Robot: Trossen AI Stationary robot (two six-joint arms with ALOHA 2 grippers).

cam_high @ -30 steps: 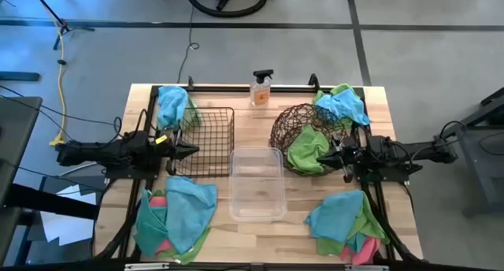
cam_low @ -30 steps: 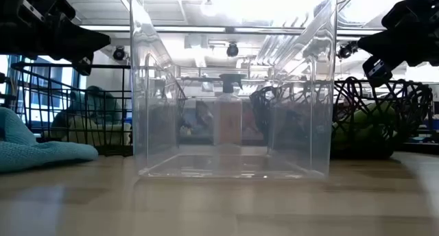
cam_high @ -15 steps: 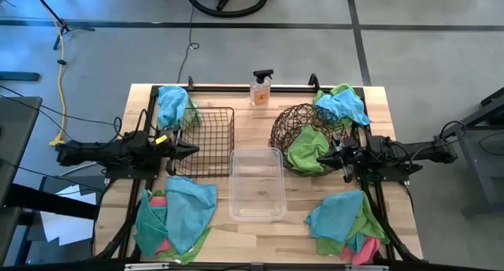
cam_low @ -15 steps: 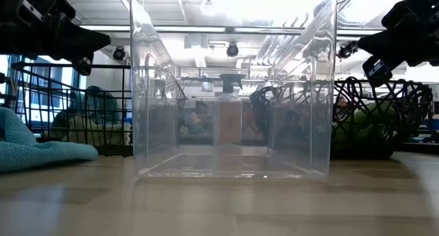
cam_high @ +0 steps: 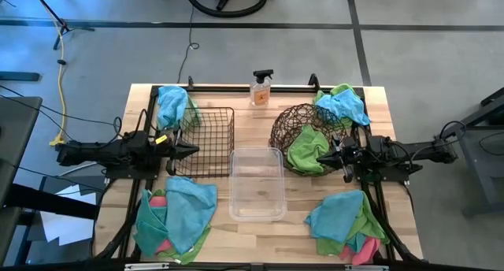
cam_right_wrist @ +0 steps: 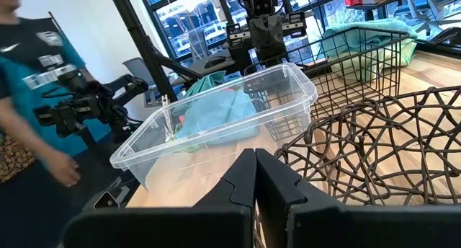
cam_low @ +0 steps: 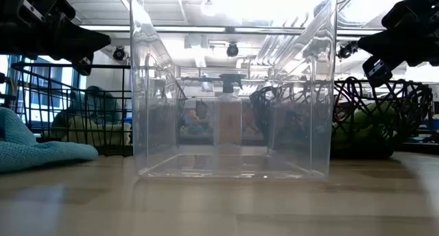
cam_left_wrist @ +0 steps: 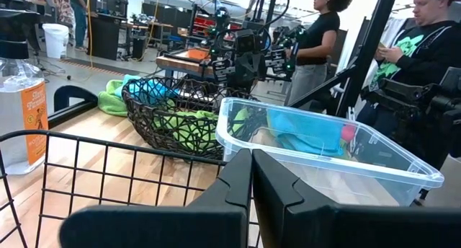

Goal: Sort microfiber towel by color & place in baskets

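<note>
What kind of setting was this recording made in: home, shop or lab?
Probably a robotics lab or workshop: a grey concrete floor with cables around the light wooden table, other robot arms on stands, and people standing by.

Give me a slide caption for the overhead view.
Both grippers, left and right, shut beside wire basket and woven basket holding one green towel.

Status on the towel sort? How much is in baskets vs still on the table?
Done: lime green towel lies in the woven basket. In hand: nothing; left gripper and right gripper hang with jaws shut and empty. Left: wire basket and clear tub hold none; four mixed piles remain at the table corners.
</note>
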